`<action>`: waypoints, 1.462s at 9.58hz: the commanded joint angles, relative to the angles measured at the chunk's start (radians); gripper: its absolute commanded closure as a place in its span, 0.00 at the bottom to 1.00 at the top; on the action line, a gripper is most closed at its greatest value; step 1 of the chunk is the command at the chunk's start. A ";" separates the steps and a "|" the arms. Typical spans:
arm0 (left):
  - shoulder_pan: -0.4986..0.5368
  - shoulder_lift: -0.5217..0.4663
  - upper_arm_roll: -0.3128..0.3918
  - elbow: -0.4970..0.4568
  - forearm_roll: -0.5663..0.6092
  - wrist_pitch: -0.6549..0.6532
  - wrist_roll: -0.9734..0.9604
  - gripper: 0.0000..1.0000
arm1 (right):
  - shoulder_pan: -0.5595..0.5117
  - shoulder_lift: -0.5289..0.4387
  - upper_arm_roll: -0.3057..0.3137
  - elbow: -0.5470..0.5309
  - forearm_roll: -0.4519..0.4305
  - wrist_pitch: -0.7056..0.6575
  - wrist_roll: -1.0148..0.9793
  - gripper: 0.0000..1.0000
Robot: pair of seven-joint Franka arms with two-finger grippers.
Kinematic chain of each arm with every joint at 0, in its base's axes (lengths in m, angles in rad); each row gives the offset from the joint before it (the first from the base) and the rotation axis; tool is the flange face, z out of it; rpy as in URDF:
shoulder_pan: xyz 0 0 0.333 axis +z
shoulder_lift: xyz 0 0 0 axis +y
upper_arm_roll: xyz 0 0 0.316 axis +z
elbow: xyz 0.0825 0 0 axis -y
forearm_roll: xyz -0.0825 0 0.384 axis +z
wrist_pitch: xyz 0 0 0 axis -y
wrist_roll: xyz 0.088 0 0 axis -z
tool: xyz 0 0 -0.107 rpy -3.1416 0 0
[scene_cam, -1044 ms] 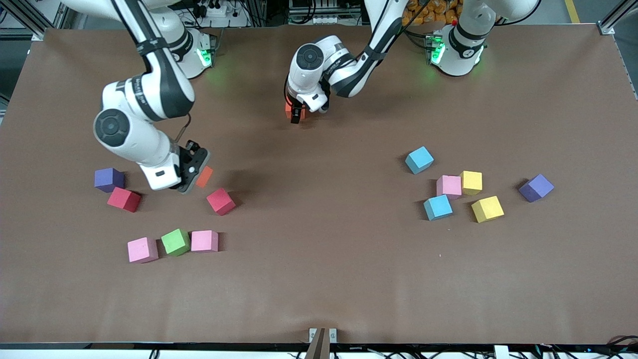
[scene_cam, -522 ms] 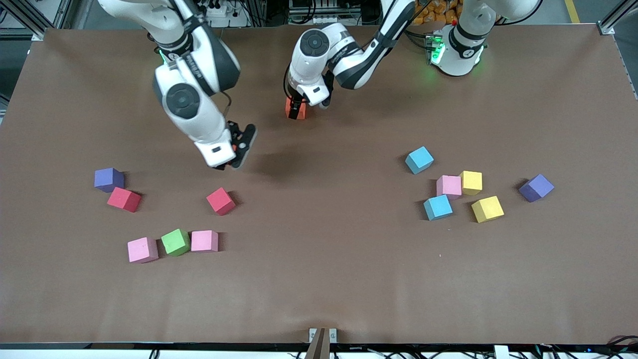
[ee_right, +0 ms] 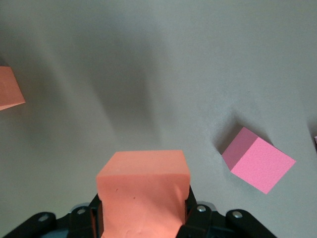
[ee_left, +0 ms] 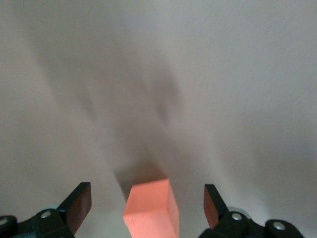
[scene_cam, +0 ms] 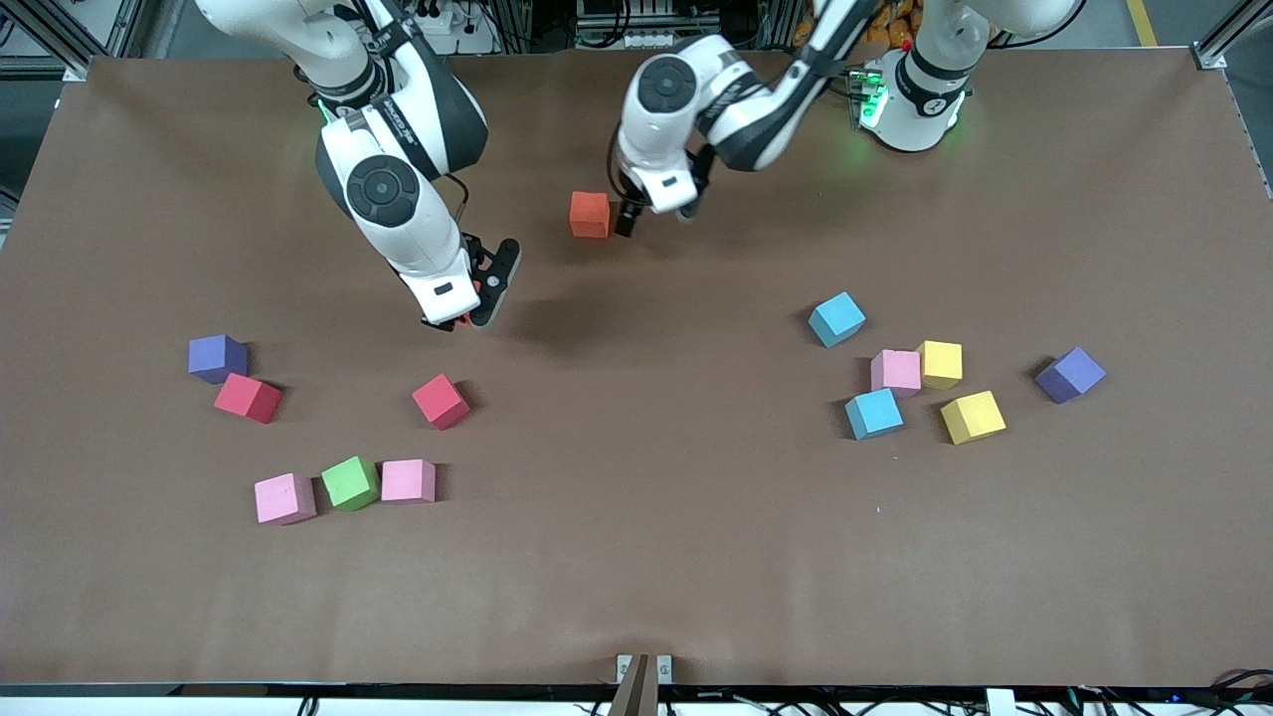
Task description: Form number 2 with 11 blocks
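One orange block [scene_cam: 590,215] [ee_left: 151,210] stands free on the table near the robots' bases. My left gripper [scene_cam: 629,221] [ee_left: 147,198] hangs just beside and above it, open, its fingers wide of the block's sides. My right gripper [scene_cam: 467,303] [ee_right: 143,215] is shut on a second orange block [ee_right: 143,191], held up over bare table. Loose blocks lie nearer the camera: two crimson [scene_cam: 440,401] [scene_cam: 247,398], pink [scene_cam: 284,497], green [scene_cam: 349,483] and pink [scene_cam: 408,480]. Toward the left arm's end are light blue [scene_cam: 835,318], pink [scene_cam: 895,371], yellow [scene_cam: 940,364], light blue [scene_cam: 873,413] and yellow [scene_cam: 972,416].
Two purple cubes lie at the outer ends of the groups, one [scene_cam: 217,357] beside a crimson block, the other [scene_cam: 1069,374] toward the left arm's end. The brown table [scene_cam: 636,557] runs wide between the two groups.
My right gripper kept hold of its orange block and swung toward the table's middle. My left gripper rose from the other orange block and drew back toward its base.
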 commanded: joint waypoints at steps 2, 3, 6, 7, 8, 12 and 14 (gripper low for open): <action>0.194 -0.084 -0.019 -0.030 0.139 -0.096 0.260 0.00 | 0.072 -0.030 -0.002 -0.029 -0.001 0.016 0.013 0.91; 0.272 -0.101 -0.033 -0.027 0.182 -0.114 0.391 0.00 | 0.098 -0.035 -0.003 -0.031 -0.001 0.014 0.013 0.91; 0.478 -0.144 -0.049 0.000 0.274 -0.142 0.801 0.00 | 0.224 -0.052 -0.052 -0.083 -0.001 0.060 -0.002 0.92; 0.542 -0.144 -0.049 0.036 0.276 -0.172 0.920 0.00 | 0.310 -0.059 -0.122 -0.116 -0.001 0.100 -0.002 0.92; 0.593 -0.146 -0.049 0.088 0.286 -0.226 1.054 0.00 | 0.376 -0.061 -0.175 -0.147 -0.001 0.134 -0.002 0.93; 0.749 -0.184 -0.035 0.212 0.321 -0.393 1.523 0.00 | 0.546 -0.096 -0.282 -0.271 -0.001 0.224 0.000 0.93; 0.782 -0.253 0.018 0.235 0.337 -0.444 1.755 0.00 | 0.602 -0.111 -0.295 -0.348 -0.001 0.293 0.010 0.93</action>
